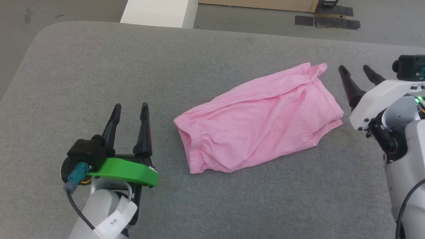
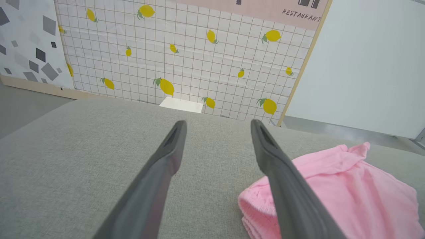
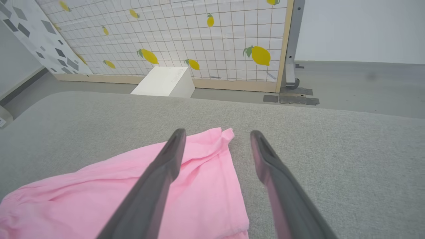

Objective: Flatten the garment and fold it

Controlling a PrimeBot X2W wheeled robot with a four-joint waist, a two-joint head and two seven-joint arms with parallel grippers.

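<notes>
The garment (image 1: 259,119), a light pink pair of shorts, lies folded over and wrinkled on the grey padded table (image 1: 99,66), its gathered waistband toward the left. My left gripper (image 1: 131,107) stands open just left of the waistband, apart from the cloth, nothing between its fingers. Open too, my right gripper (image 1: 355,69) sits just right of the leg end, not touching it. In the left wrist view the garment (image 2: 348,186) lies to the right of the open left gripper (image 2: 217,124). In the right wrist view the garment (image 3: 132,192) lies under and left of the open right gripper (image 3: 215,132).
A white box (image 1: 159,11) stands on the floor beyond the table's far edge. A lemon-patterned panel (image 2: 186,53) rises behind it. Dark tape patches (image 1: 327,20) mark the floor at the back right. The table's left corner is rounded.
</notes>
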